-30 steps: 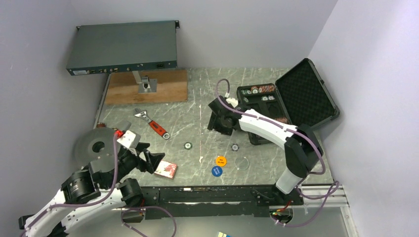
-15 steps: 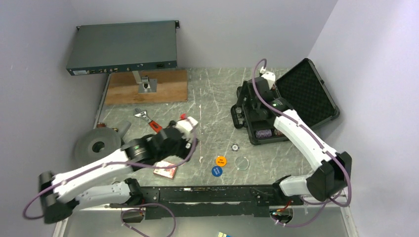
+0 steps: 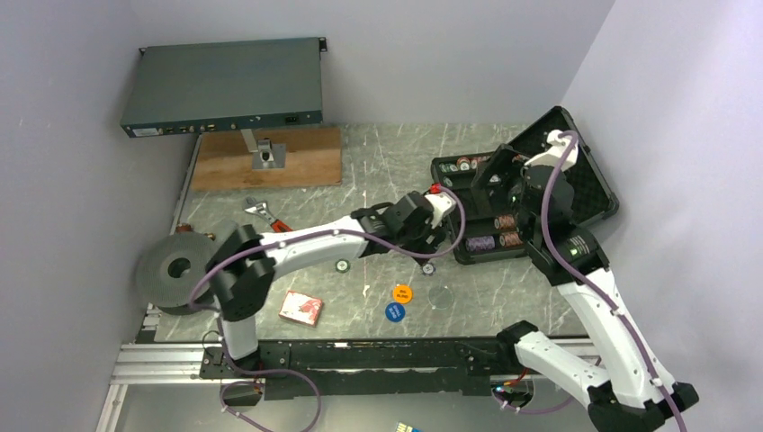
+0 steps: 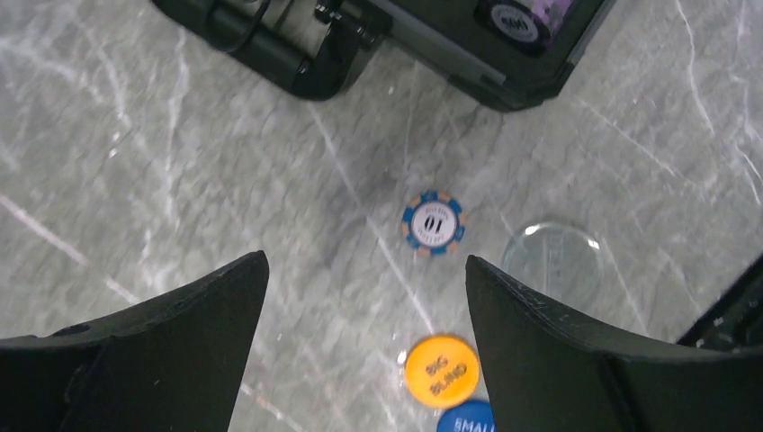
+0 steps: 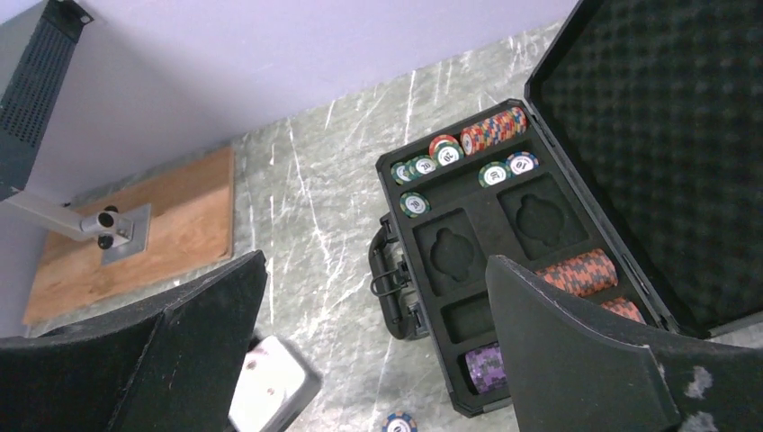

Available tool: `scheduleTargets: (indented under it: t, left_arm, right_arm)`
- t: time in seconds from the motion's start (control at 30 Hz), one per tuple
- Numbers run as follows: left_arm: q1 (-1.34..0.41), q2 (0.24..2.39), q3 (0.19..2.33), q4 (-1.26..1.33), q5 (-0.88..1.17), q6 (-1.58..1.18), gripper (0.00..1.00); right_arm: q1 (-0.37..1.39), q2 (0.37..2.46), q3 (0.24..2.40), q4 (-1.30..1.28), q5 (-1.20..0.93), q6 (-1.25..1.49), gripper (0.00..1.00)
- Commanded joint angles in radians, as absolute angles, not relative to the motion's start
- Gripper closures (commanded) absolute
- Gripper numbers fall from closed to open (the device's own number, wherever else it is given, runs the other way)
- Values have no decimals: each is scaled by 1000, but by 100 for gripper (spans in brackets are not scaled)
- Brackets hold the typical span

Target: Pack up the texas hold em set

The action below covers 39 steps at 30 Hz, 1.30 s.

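Note:
The black case [image 3: 576,171] lies open at the right, with chip rows in its foam tray [image 5: 468,256]. My right gripper [image 3: 498,177] hangs open above the tray, holding nothing [image 5: 375,265]. My left gripper [image 3: 426,247] reaches across the table and is open and empty [image 4: 366,270] over a blue-and-white chip [image 4: 433,223]. The orange disc [image 4: 441,370] and the blue disc [image 4: 468,418] lie just below its right finger. A clear disc [image 4: 552,263] sits beside them. A green chip [image 3: 343,265] and the red card deck [image 3: 302,307] lie further left.
A red-handled wrench [image 3: 274,225] lies left of centre. A wooden board [image 3: 267,157] with a metal stand and a grey rack box [image 3: 225,85] sit at the back left. A grey roll of strip material rests at the left edge.
The left arm swung from the near left across to the table's middle. The right arm left the centre, rose over the case, and its jaws opened wider.

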<state>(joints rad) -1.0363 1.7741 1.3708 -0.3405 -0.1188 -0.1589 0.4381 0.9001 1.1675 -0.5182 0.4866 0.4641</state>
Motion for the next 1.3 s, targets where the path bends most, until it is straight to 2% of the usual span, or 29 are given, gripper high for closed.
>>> scheduleTargets:
  t: [0.0, 0.47, 0.83, 1.03, 1.27]
  left_arm:
    - [-1035, 1894, 1489, -328, -82, -173, 13]
    - [-1061, 2058, 1530, -305, -69, -229, 19]
    - [-1079, 2116, 1574, -332, -37, -244, 23]
    - [-1081, 2131, 1568, -347, -39, -263, 31]
    - [-1095, 2126, 1545, -404, -85, -286, 32]
  right_arm:
    - [437, 858, 1124, -519, 503, 471, 4]
    - [440, 658, 988, -398, 600, 520, 3]
    - [443, 663, 957, -381, 597, 504, 4]
    - [452, 674, 953, -375, 599, 493, 4]
    - [459, 679, 951, -370, 605, 488, 4]
